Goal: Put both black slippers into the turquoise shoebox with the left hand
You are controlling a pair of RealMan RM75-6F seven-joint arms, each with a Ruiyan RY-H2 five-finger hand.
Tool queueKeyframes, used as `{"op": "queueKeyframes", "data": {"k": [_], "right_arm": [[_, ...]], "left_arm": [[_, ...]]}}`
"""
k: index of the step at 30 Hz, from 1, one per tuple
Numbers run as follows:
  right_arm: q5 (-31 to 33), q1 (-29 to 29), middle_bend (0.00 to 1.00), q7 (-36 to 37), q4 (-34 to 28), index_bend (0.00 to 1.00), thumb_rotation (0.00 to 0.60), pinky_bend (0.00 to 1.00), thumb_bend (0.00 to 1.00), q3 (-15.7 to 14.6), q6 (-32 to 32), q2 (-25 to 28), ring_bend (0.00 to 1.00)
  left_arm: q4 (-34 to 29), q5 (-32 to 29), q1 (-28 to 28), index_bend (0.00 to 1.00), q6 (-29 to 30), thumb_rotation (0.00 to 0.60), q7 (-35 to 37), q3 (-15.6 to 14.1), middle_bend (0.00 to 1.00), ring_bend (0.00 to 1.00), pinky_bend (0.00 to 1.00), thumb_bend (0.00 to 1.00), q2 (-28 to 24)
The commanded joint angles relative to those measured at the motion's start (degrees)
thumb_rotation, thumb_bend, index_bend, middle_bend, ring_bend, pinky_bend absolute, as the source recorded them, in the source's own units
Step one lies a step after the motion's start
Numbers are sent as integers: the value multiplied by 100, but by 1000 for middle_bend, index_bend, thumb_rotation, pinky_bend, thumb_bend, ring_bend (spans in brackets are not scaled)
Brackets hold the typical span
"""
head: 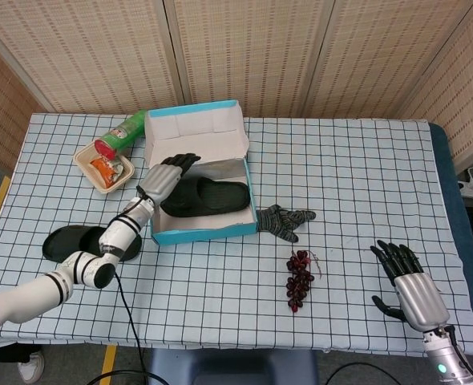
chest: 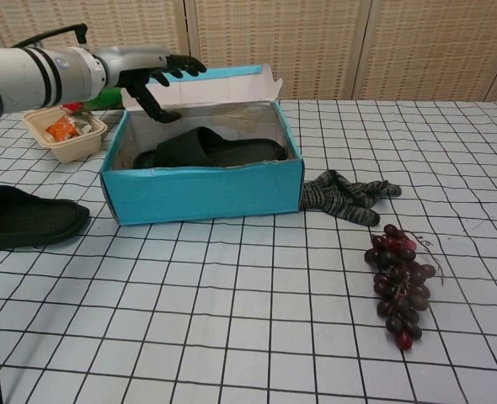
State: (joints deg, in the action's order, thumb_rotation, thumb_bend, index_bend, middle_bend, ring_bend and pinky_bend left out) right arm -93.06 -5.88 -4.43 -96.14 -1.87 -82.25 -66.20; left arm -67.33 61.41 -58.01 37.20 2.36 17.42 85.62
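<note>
Head view shows one slipper (head: pixel 205 196) lying flat inside the shoebox (head: pixel 200 233), sole down and lengthwise, which leaves floor room beside it for its mate. Left hand (head: pixel 163 177) hangs above the box's left wall, fingers apart and holding nothing (chest view confirms no contact with slipper or box). Second slipper (head: pixel 70 244) lies on the counter (head: pixel 357 168) left of the box, close beside it, partly hidden behind the left forearm in head view. Judgement: task half complete; the next step is to carry the left hand down and left to this slipper. Box lid stands open at the back, so access from above is unobstructed. Right hand (head: pixel 410 285) hovers at the near right edge, fingers spread, empty, clear of the work. Glove (head: pixel 282 221) touches the box's right corner; grapes (head: pixel 298 277) lie nearer, apart.
</note>
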Motion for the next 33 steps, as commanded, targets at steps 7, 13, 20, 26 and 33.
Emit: {"op": "queueKeyframes", "data": {"k": [7,13,20,26,33], "right_arm": [[-68,-33,0,59,10,0,600,0,156,18,-1,-9,0],[-184,-19,0,94,-13,0,600,0,157,-22,-57,2,0],[-602,-169,0,318,-299,0,600,0,156,5,-166,199,0],[-883,-319,0,50,-866,0,600,0,156,178,-284,529,0],[-770,-417,0,-17,-1082,0,600,0,157,180,-45,611,0]], "left_arm": [[-2372,1578,1572,0,1028,600,1051,-938,0,0,58,372,-1957],[-2363,1647,2233,0,1452,600,1172,-1427,0,0,49,349,-2222],[-1729,1392,2547,0,1508,600,695,-1678,0,0,36,342,-1868],[-1378,1126,2696,0,1546,600,316,-1694,0,0,35,342,-1565],[-1263,925,2763,0,1398,600,62,-1713,0,0,35,342,-1497]]}}
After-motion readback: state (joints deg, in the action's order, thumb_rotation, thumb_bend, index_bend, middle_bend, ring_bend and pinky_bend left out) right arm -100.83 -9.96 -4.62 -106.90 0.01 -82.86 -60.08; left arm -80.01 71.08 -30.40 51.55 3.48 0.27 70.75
